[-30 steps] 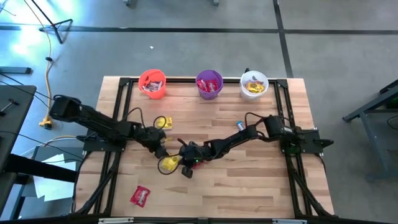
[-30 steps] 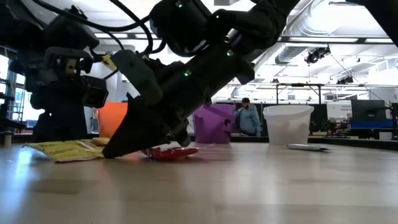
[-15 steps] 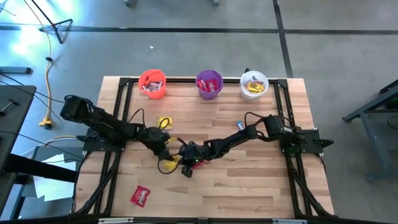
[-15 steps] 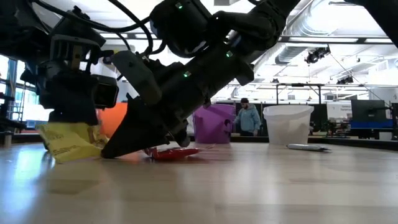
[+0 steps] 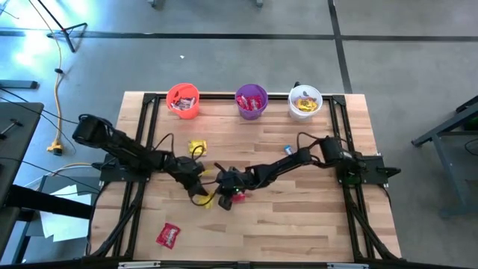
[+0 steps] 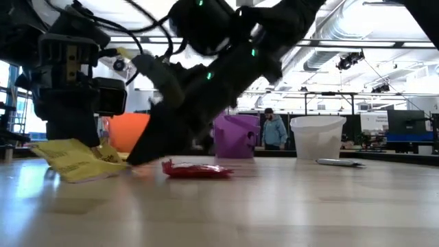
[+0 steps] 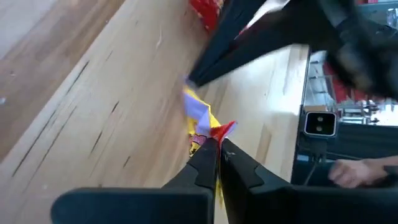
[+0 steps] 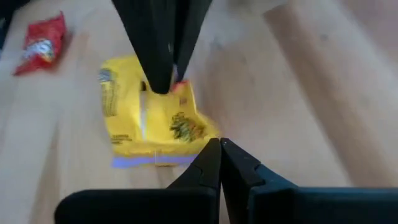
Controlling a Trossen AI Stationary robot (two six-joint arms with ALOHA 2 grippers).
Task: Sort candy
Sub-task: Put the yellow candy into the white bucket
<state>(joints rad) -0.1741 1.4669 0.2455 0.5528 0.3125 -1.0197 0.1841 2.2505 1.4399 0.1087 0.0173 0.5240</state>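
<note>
Two dark arms meet at the middle of a wooden table point(image 5: 299, 224) strewn with wrapped sweets. The left gripper point(image 5: 200, 196) has its fingers pressed together on the edge of a yellow packet point(image 5: 206, 199), pinching it at table level; in the left wrist view the closed fingertips point(image 7: 214, 149) bite the wrapper's yellow-and-red corner. The right gripper point(image 5: 226, 203), fingers shut, pinches another corner of that packet, its tip low over the wood next to a red packet point(image 5: 238, 196) that lies flat and free in the low view.

Dark print and a small picture show on the yellow wrapper in the right wrist view point(image 8: 152, 121), but no word can be read; pale lettering on another red packet point(image 8: 42, 43) is likewise illegible.

Elsewhere, a second yellow packet point(image 5: 197, 146) lies nearer the cups, a slim blue bar point(image 5: 287, 150) sits beside the right arm, and the other red packet point(image 5: 168, 235) lies well apart near the front edge. At the far edge stand an orange cup point(image 5: 183, 101), a purple cup point(image 5: 251, 101) and a white cup point(image 5: 305, 102), each holding sweets. The crossed arms block much of the low view; behind them a person point(image 6: 274, 130) stands in the room.
</note>
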